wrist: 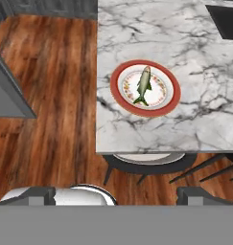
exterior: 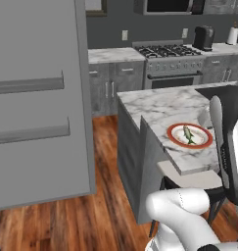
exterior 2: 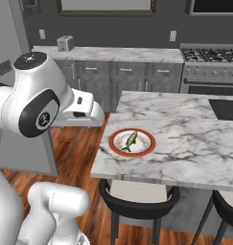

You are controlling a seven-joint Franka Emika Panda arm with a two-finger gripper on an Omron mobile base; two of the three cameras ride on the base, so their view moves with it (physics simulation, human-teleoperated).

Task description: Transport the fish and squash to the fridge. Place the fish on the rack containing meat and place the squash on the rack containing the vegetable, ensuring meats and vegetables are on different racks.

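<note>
One fish (wrist: 144,85) lies on one red-rimmed plate (wrist: 119,95), near the corner of the marble counter (wrist: 185,48) above a stool (wrist: 144,160). The left base view adds the grey fridge (exterior: 37,98) with two bar rails, standing apart from the counter. The end effector (wrist: 116,195) hangs open above the floor beside the counter edge, holding nothing.

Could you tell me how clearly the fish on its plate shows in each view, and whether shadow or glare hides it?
Hand view: fish sharp on the plate, evenly lit, no glare. Right base view: small but clear. Left base view: smallest, slightly soft, unshadowed.
</note>
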